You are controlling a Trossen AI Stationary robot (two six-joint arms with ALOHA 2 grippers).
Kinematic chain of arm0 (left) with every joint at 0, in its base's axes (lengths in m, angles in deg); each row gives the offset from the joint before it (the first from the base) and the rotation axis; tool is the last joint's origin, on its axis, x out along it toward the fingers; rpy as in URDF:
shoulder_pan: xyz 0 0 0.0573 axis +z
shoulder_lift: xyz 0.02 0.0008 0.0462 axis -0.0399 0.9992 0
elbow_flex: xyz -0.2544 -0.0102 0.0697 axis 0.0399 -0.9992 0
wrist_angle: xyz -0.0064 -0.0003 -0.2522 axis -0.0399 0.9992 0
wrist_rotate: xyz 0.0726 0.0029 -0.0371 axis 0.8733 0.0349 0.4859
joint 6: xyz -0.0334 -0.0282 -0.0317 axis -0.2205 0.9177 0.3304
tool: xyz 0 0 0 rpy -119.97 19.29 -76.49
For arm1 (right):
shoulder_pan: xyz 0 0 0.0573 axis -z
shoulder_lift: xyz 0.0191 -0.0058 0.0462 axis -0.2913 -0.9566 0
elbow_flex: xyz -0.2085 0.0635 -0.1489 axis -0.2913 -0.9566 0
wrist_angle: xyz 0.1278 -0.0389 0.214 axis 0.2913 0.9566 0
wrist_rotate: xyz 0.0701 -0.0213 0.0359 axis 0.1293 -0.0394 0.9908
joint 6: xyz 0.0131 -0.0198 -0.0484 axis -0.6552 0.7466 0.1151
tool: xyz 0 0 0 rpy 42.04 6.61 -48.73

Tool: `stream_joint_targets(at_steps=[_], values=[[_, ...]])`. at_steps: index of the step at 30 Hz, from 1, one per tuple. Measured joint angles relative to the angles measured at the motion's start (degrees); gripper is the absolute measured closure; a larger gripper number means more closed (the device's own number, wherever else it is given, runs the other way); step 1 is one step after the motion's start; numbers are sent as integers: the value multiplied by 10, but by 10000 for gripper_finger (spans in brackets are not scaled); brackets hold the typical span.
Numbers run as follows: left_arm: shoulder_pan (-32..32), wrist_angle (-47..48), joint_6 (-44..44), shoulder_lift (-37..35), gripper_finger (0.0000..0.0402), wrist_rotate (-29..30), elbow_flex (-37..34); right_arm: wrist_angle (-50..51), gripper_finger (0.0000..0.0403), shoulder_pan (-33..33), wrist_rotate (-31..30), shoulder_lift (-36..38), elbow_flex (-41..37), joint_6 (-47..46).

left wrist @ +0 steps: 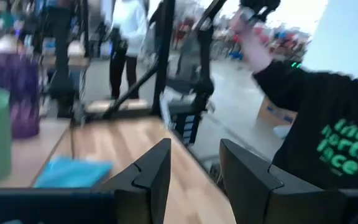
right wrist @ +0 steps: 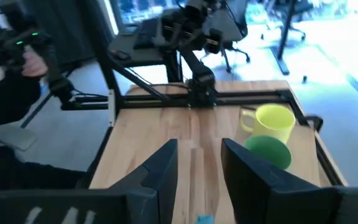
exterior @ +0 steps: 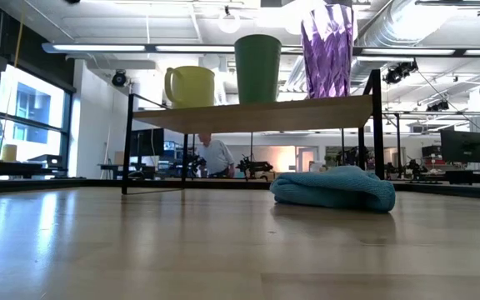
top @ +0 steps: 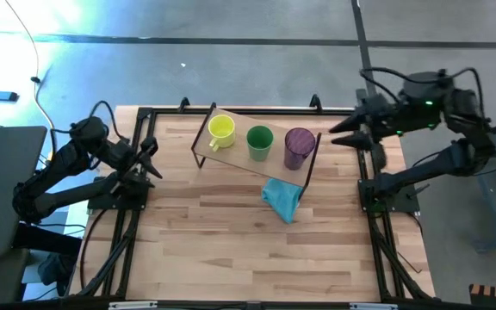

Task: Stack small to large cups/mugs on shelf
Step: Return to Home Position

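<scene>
A yellow mug [top: 221, 130], a green cup [top: 259, 142] and a purple ribbed tumbler [top: 299, 146] stand upright in a row on the light wooden shelf [top: 239, 155], each on its base. In the low view the mug [exterior: 190, 86], cup [exterior: 257, 68] and tumbler [exterior: 328, 50] stand on the shelf board [exterior: 265, 113]. My left gripper [top: 151, 158] is open and empty at the table's left edge. My right gripper [top: 344, 133] is open and empty, raised at the table's right edge, right of the tumbler.
A crumpled blue cloth [top: 282, 198] lies on the table just in front of the shelf's right end; it also shows in the low view [exterior: 333, 188]. People show beyond the table in the wrist views and the low view. The table's near half is bare wood [top: 248, 250].
</scene>
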Motion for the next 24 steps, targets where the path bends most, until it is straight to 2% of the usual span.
stream_joint_targets(at_steps=[6,12,17,24], values=[[0,-100,41,0,275,-10,0,-7,288,-53,-1,38,-14,64],[0,-198,35,0,275,2,0,-71,288,-94,-1,95,-97,150],[0,-260,31,0,275,42,0,-160,288,-110,-1,164,-200,209],[0,-267,-6,0,275,137,0,-307,288,-112,-1,269,-350,267]])
